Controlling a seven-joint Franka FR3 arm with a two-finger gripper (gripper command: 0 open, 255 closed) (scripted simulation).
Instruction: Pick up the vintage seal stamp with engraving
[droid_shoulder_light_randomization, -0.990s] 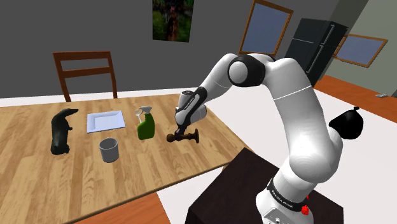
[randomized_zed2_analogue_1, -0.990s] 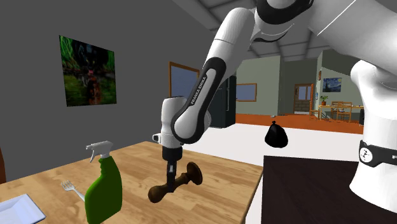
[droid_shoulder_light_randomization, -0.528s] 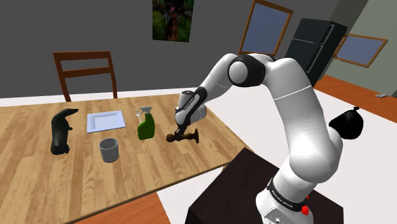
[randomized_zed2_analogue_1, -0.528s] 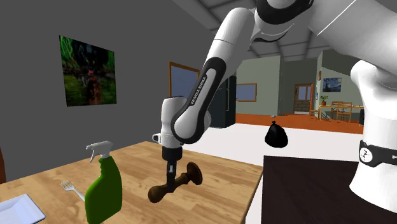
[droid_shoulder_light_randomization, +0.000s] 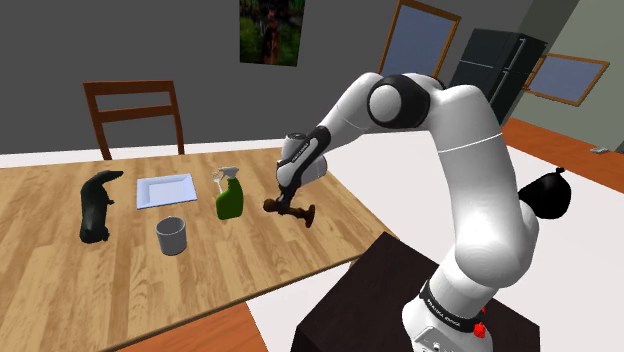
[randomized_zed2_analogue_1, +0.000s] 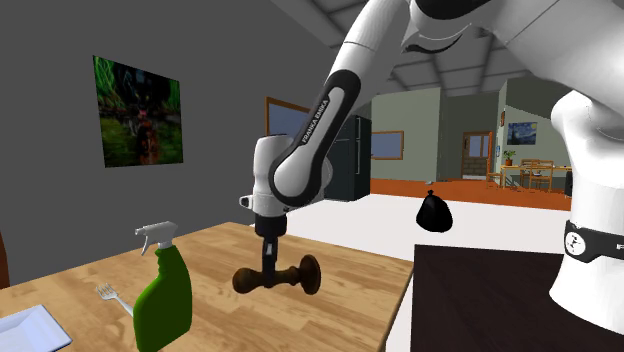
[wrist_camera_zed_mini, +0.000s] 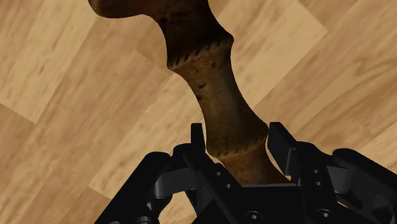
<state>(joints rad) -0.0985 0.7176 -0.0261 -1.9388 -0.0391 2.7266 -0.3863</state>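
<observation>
The end effector (randomized_zed2_analogue_1: 268, 272) grips the brown seal stamp (randomized_zed2_analogue_1: 303, 275) at mid-shaft, with both fingers (wrist_camera_zed_mini: 280, 141) pressed against it. In the wrist view the stamp's far end is cut off and its near end is hidden behind the end effector's body. The stamp sits roughly level over the wooden tabletop (droid_shoulder_light_randomization: 250, 262), near the green spray bottle (droid_shoulder_light_randomization: 230, 202). No engraving can be made out, nor whether the stamp clears the surface.
</observation>
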